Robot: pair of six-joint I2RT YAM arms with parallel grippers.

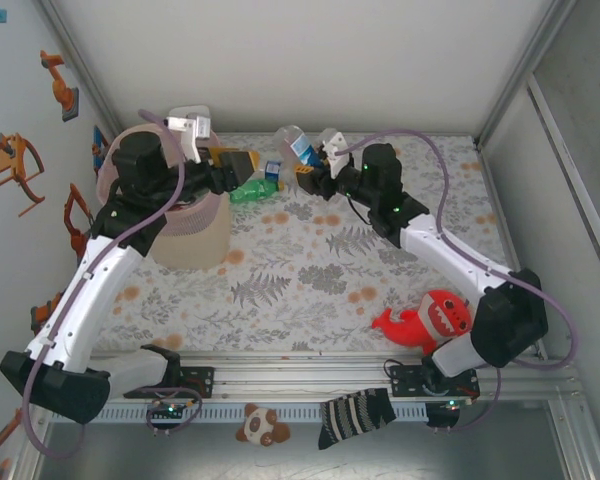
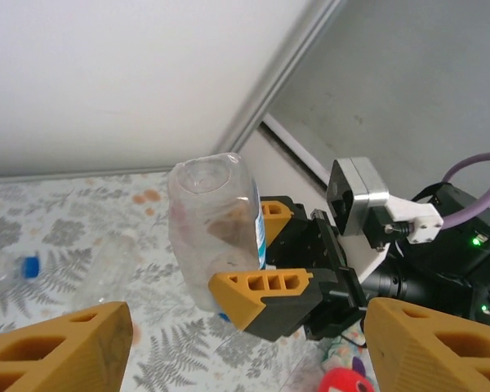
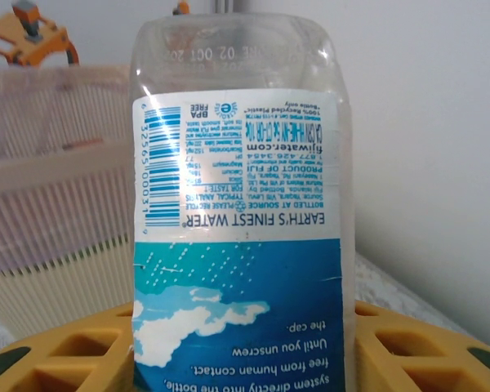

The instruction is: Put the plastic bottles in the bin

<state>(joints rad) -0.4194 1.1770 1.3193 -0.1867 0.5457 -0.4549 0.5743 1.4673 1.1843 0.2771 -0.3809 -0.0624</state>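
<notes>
Right of the bin (image 1: 198, 238), the right pincer (image 1: 308, 172) was clenched on a bottle (image 1: 296, 147), which it held clear of the bench (image 1: 310, 270) with its base pointing up and away from the cloth. The bottle was thin clear plastic with a rounded-square body. A glossy blue-and-white label with a barcode and fine print wrapped its middle. The blocky yellow fingers (image 3: 65, 351) pressed on the labelled part from both sides.

Between the bin and that bottle hung the left pincer (image 1: 242, 165). It was released, with its jaws spread wide and nothing between them. Its fingers (image 2: 57, 343) were orange-yellow moulded plastic with hollow cells along the sides.

The bin was tall, with a rounded-square rim. Its upper band was pale pink and translucent, and its lower wall was cream with fine upright ribs.

Just right of the bin, under the two pincers, a green bottle (image 1: 248, 192) lay on its side on the bench. A blue-capped bottle (image 2: 16, 268) of clear plastic also lay flat there, but I could not tell how it stood to the bin. The bench wore a pale cloth printed with grey ferns and orange blooms.

Far right of the bin, toward the near edge, sat a red plush shark (image 1: 432, 318) with white teeth.
</notes>
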